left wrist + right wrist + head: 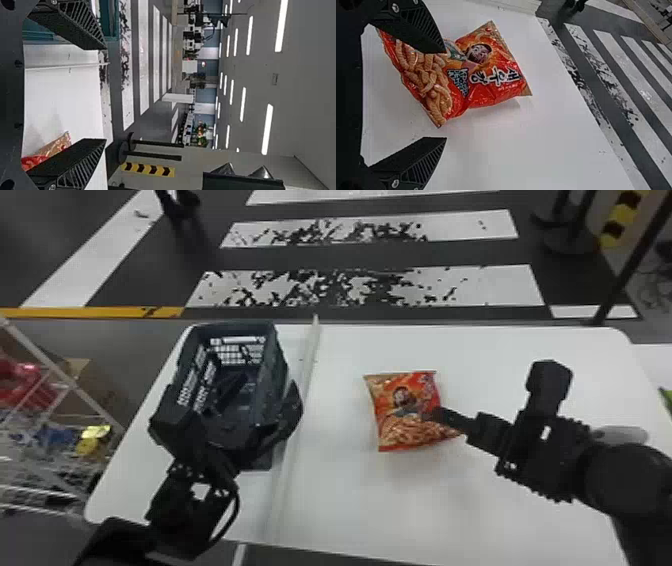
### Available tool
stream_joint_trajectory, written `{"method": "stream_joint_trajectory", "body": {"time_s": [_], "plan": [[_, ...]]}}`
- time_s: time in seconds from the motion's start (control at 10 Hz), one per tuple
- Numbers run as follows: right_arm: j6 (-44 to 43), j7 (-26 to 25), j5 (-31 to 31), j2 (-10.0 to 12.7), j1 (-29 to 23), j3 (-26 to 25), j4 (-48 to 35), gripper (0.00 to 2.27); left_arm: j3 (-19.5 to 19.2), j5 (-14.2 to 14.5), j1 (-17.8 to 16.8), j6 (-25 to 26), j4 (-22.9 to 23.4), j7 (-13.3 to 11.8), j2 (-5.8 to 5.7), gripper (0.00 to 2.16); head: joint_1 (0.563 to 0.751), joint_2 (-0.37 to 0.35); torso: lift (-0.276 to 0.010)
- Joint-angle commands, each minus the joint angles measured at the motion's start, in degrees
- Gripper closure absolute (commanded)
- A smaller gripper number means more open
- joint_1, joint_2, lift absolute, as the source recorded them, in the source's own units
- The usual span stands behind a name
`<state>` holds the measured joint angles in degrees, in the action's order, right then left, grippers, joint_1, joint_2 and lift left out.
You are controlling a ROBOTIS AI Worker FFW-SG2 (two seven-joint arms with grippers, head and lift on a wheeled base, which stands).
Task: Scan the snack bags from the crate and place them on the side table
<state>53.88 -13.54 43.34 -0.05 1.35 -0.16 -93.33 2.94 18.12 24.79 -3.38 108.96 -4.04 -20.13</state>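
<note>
Snack bag (407,405) just chilling on the bench (360,495), right tool (492,395) spread right by it, left tool (232,402) also spread, near the crate (276,357).

Broad white stripes (485,285), flaked in places, cross the dark grey floor (450,255), and a narrow yellow line (90,312) runs along its left part in the head view. A pale metal-framed rack (37,350) stands at that side. Low on a plain greyish wall (194,162) is a yellow-and-black chevron band (147,169), near slim black posts with round bases (158,156). Long white light strips (267,128) line the pale grey ceiling (305,79).
</note>
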Motion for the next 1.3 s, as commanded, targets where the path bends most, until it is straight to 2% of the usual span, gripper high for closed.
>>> {"method": "stream_joint_trajectory", "body": {"time_s": [0.0,0.9,1.2], "plan": [[0.05,-0.26,0.61,0.11,1.46,-0.46,1.84,0.1,0.05,-0.01,-0.09,0.0,-0.33,-0.09,0.01,0.04,0.695,0.161,-0.05],[-0.66,-0.08,0.08,0.11,5.5,-0.81,11.77,0.11,0.67,0.16,-0.79,0.0,-2.26,-0.44,0.09,0.04,0.695,0.149,-0.05],[-1.53,2.64,0.69,0.11,6.56,-1.86,14.5,0.22,1.81,0.25,-1.67,0.0,-3.14,-0.53,-0.08,0.04,0.695,0.147,-0.05]]}}
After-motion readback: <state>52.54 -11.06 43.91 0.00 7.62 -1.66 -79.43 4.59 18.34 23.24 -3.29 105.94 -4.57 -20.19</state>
